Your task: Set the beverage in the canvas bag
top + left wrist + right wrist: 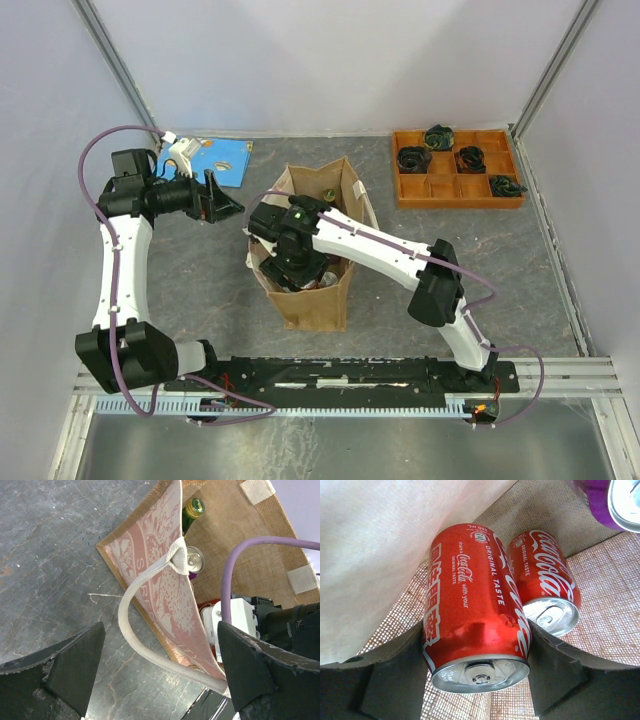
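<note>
The tan canvas bag stands open in the middle of the table, its pink patterned panel and cream rope handle showing in the left wrist view. My right gripper reaches down inside the bag and is shut on a red Coca-Cola can. A second red Coca-Cola can and a purple can lie beside it on the bag's floor. My left gripper is open and empty, left of the bag, facing it. A green-capped bottle and a silver can top show inside.
An orange compartment tray with dark coiled items stands at the back right. A blue sheet with a white object lies at the back left. Grey walls enclose the table.
</note>
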Robot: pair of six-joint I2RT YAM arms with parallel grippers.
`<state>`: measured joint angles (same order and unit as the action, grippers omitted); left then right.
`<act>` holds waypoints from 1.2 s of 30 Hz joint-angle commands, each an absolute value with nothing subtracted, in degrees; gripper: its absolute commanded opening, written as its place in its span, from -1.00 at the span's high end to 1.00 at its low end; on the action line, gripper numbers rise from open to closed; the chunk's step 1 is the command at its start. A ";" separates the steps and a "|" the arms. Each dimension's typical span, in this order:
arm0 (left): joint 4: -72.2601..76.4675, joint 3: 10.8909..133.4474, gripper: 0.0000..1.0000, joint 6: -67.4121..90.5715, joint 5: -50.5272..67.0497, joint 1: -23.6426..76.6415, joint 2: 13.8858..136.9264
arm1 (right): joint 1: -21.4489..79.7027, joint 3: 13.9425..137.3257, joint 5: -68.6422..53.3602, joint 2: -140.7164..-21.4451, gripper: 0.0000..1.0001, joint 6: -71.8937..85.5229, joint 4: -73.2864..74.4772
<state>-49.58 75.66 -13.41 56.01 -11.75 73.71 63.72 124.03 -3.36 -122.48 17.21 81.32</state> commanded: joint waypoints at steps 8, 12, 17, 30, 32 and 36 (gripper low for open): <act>-49.21 75.18 -0.99 -16.13 57.12 -11.60 72.56 | 66.74 124.54 -7.91 -126.36 1.00 12.66 84.07; -49.41 75.22 -0.99 -16.32 56.98 -11.62 72.60 | 66.97 123.88 -7.97 -127.00 1.00 11.92 84.01; -49.46 74.88 -0.99 -16.44 57.01 -11.60 72.51 | 67.06 124.05 -8.44 -126.96 1.00 11.44 84.30; -49.83 74.82 -0.99 -17.09 57.05 -11.61 72.99 | 68.26 127.01 -13.98 -123.83 1.00 9.69 89.25; -49.83 74.82 -0.99 -17.18 56.98 -11.64 72.96 | 68.43 127.07 -14.58 -123.78 1.00 9.22 89.66; -49.92 74.39 -0.99 -17.23 56.96 -11.60 72.65 | 68.51 125.73 -16.32 -123.11 1.00 8.66 89.71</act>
<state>-50.35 74.61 -14.81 55.61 -11.75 73.71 66.19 125.23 -7.09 -125.64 10.13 85.60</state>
